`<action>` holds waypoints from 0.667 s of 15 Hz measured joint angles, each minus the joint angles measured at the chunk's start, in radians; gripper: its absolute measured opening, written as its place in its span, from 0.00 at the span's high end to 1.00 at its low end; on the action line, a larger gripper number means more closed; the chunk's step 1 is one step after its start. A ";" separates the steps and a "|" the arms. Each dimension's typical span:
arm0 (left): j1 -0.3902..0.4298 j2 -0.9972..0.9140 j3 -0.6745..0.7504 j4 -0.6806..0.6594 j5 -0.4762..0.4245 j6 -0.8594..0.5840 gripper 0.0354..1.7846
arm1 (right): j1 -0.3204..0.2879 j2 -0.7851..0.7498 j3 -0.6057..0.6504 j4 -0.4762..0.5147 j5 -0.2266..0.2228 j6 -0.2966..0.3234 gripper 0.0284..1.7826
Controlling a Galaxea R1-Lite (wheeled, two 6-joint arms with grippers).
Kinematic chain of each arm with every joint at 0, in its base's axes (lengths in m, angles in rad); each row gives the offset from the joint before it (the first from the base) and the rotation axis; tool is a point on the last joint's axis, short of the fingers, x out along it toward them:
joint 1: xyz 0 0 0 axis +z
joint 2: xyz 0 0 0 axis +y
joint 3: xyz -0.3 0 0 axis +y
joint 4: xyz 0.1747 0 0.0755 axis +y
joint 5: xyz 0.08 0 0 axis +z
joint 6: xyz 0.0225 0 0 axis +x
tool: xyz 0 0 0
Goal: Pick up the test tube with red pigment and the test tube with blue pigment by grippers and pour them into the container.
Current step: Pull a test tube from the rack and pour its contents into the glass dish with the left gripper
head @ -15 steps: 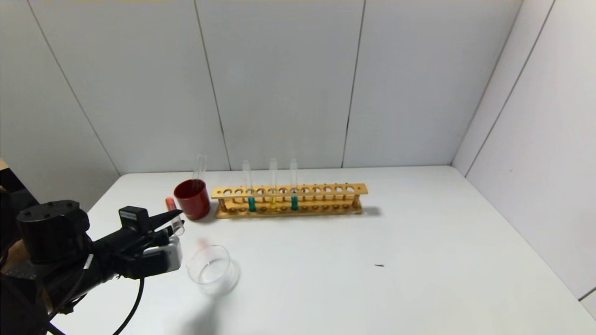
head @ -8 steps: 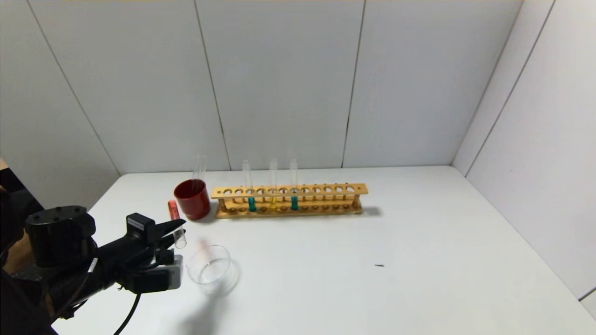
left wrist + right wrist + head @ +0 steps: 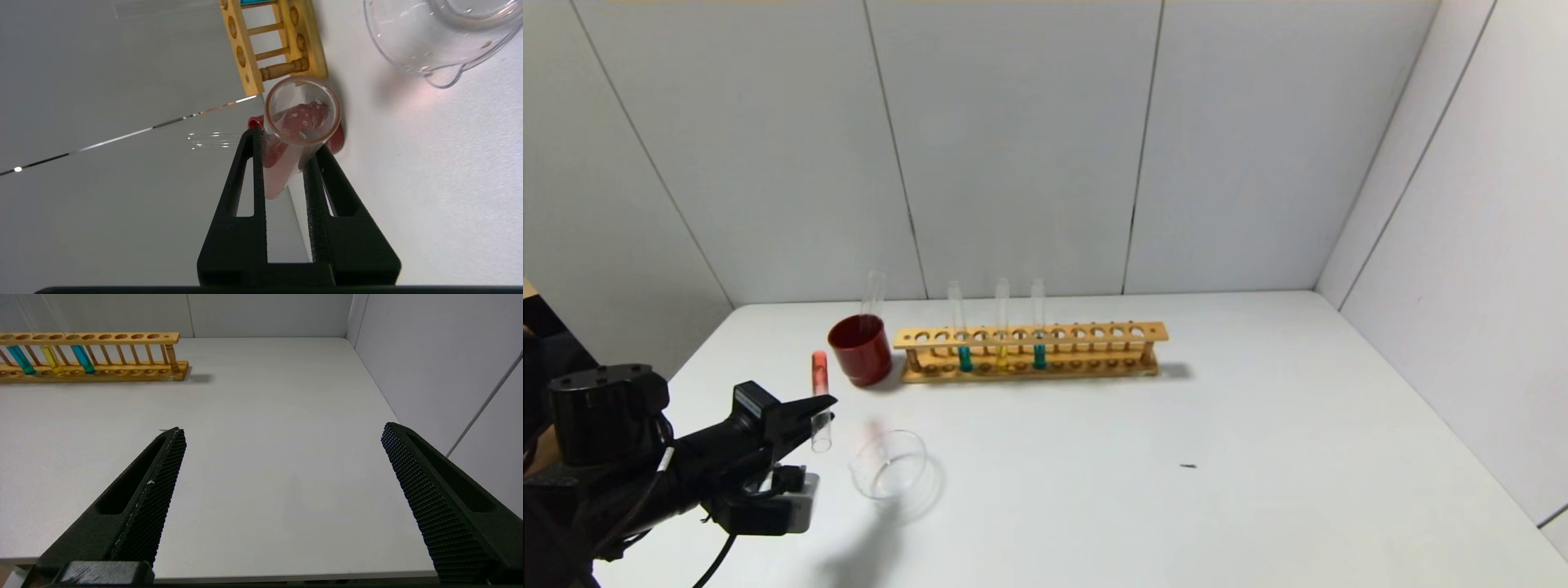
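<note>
My left gripper (image 3: 822, 406) is shut on the test tube with red pigment (image 3: 820, 392). The tube stands nearly upright, its orange-red closed end up and its open mouth down, just left of the container (image 3: 889, 465), not over it. The left wrist view looks into the tube's mouth (image 3: 301, 109) between the black fingers (image 3: 250, 163), with the container's lip (image 3: 441, 77) to one side. The test tube with blue pigment (image 3: 1039, 354) stands in the wooden rack (image 3: 1094, 333); it also shows in the right wrist view (image 3: 83, 359). My right gripper (image 3: 282, 433) is open and empty above the table's near edge.
A dark red cup (image 3: 860, 349) with an empty clear tube (image 3: 873, 294) stands left of the rack. A teal tube (image 3: 965, 357) and a yellow tube (image 3: 1001, 354) also stand in the rack. A small dark speck (image 3: 1188, 466) lies on the white table.
My left gripper has drawn back toward me and a little lower. The red tube has swung from slanted to nearly upright, its mouth now lower and pointing down.
</note>
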 joint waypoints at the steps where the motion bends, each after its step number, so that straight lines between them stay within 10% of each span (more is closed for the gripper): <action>1: 0.000 0.001 -0.010 0.005 -0.001 0.016 0.83 | 0.000 0.000 0.000 0.000 0.000 0.000 0.02; 10: -0.079 0.064 -0.127 0.034 0.052 0.061 0.83 | 0.000 0.000 0.000 0.000 0.000 0.000 0.02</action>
